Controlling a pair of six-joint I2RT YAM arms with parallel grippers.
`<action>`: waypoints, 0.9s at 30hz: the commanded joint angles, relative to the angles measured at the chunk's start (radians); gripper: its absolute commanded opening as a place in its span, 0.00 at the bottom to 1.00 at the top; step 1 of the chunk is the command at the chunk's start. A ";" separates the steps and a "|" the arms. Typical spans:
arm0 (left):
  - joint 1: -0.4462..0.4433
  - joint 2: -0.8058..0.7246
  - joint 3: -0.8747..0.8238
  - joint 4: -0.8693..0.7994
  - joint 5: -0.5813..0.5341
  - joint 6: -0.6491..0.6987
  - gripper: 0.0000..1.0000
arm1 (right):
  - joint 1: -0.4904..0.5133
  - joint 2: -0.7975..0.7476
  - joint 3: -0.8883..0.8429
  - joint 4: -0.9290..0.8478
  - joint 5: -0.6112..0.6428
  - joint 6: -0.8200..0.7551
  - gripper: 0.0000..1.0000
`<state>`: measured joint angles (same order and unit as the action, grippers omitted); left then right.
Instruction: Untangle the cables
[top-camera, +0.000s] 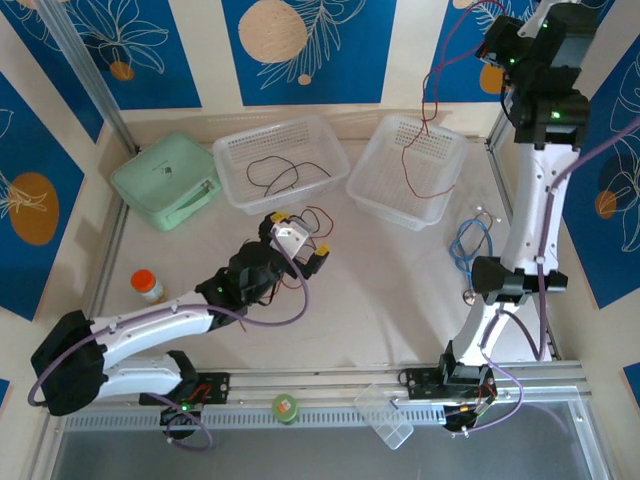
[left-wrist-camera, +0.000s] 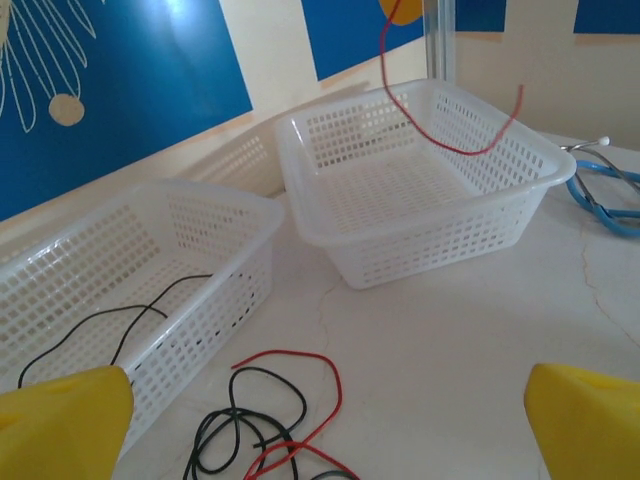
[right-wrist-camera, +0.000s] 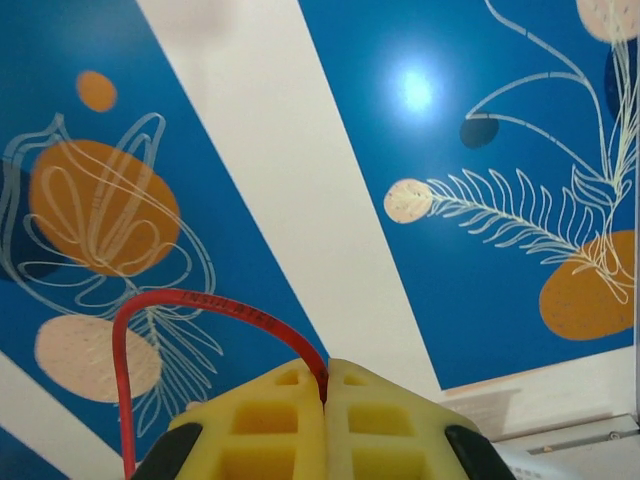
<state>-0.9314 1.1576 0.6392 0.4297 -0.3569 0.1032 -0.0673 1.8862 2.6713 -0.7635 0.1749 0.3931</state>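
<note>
The right hand, its yellow moulded pads pressed together, pinches a thin red cable. The lettering printed along the cable is too small to read. The glossy strand hangs in a curve into the right basket, a white perforated plastic tub at the far edge of the counter. The left hand is spread wide over a tangle of curly red and black cables near the counter's middle. A black cable lies in the matching left basket.
</note>
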 joint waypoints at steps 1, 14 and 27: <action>0.000 -0.050 -0.016 -0.056 -0.031 -0.040 1.00 | 0.006 0.040 0.046 0.028 0.028 -0.011 0.00; 0.002 -0.128 0.113 -0.402 -0.170 -0.156 1.00 | 0.079 0.014 -0.640 0.214 0.196 -0.019 0.00; 0.009 -0.159 0.290 -0.790 -0.209 -0.270 1.00 | 0.077 0.358 -0.567 0.089 0.233 0.044 0.00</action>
<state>-0.9295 1.0088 0.8791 -0.2245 -0.5350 -0.1158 0.0132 2.1990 2.0190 -0.6205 0.3832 0.4129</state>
